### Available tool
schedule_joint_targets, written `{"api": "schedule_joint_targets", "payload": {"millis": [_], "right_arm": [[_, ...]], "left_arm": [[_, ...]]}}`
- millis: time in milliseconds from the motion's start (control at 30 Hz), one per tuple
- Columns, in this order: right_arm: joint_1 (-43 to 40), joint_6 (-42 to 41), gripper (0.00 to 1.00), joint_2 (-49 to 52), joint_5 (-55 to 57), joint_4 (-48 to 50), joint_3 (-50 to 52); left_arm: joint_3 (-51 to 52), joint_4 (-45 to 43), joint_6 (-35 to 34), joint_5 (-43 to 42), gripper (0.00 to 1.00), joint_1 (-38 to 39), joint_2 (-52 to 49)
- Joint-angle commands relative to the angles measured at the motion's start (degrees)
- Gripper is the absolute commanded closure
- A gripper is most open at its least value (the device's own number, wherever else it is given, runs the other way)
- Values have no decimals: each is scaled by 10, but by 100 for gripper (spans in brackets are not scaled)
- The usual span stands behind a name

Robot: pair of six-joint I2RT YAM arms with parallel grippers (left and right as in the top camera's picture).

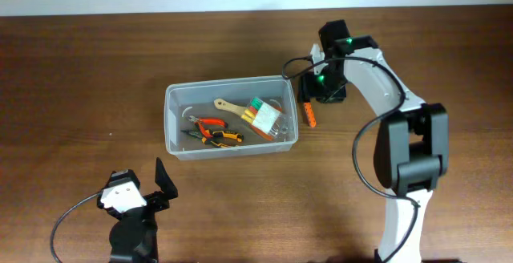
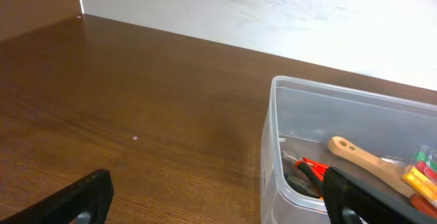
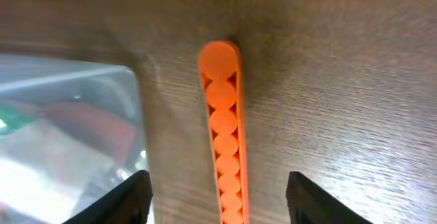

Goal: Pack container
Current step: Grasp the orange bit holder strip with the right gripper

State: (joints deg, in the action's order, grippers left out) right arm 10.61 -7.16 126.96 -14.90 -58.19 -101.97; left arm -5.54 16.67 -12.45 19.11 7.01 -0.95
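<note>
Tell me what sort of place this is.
Likely a robotics test bench: a plain wooden table, a left arm and right arm mounted at it, and a clear container holding pliers and other hand tools.

Free to pass across bare counter [image 1: 72,78] left of the container [image 1: 167,128]. Tight on its right: orange strip tool [image 3: 222,135] just beside the wall, straddled by the right gripper [image 3: 220,200], jaws spread. Crowded inside with hand tools [image 1: 212,133].

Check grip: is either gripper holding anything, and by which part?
Nothing is held. The right gripper is open, straddling the orange tool without touching it. The left gripper is open and empty.
</note>
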Motion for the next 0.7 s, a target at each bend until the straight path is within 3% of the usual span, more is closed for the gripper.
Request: {"api": "schedule_joint_targets", "payload": {"millis": [0,167,300,433,467,667], "right_arm": [[3,-6,41,42,8,-6,3],[3,-8,45,56,22,-9,3],[3,-8,71,56,38,-12,3],[3,-8,86,55,42,-20,3],[3,-8,96,55,44,-22,3],[-11,-8,96,39,71,-105,-60]], "left_arm": [[2,0,5,2,1,2,3],[2,0,5,2,1,2,3],[2,0,5,2,1,2,3],[2,0,5,2,1,2,3],[2,0,5,2,1,2,3],[2,0,5,2,1,2,3]]}}
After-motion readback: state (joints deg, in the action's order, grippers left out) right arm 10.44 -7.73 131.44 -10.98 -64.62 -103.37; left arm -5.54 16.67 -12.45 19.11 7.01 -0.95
